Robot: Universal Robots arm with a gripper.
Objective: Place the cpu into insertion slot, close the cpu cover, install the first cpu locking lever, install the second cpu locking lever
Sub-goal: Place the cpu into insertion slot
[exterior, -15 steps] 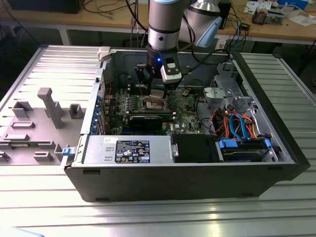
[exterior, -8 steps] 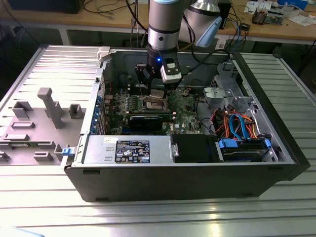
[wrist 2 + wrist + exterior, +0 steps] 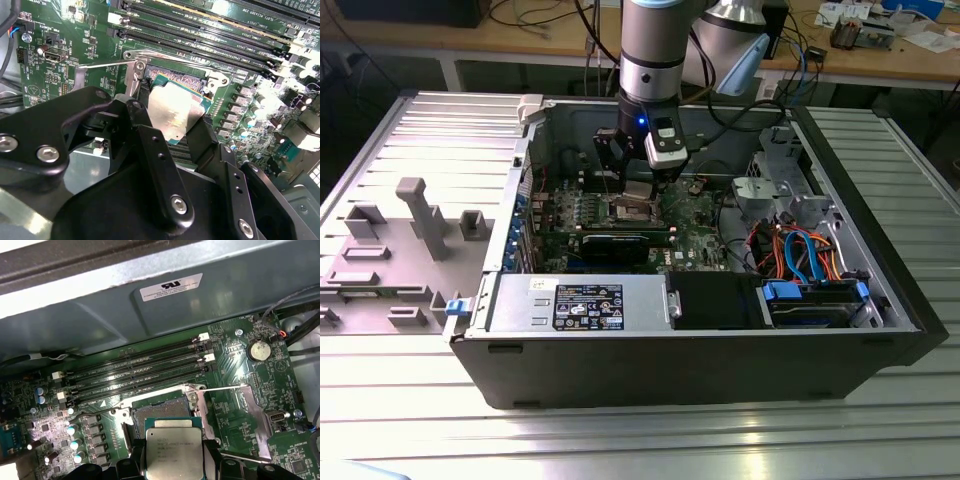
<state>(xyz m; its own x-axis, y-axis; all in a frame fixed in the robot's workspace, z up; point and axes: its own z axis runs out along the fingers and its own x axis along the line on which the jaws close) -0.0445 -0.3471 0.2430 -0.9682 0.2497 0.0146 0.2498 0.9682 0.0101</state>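
The black fingers (image 3: 150, 145) are clamping the flat, square, silver-grey metal cpu (image 3: 174, 452) by two opposite edges. The gripper (image 3: 172, 122) is holding it just over the square, silver-rimmed insertion slot (image 3: 159, 410). The chip is hiding much of the slot's dark centre, so it is hard to tell whether the two are touching. The thin silvery cpu cover (image 3: 257, 417) is lying swung open beside the slot. In the exterior view, the grey arm (image 3: 650, 60) is reaching down into the far part of the open black computer case (image 3: 700, 370).
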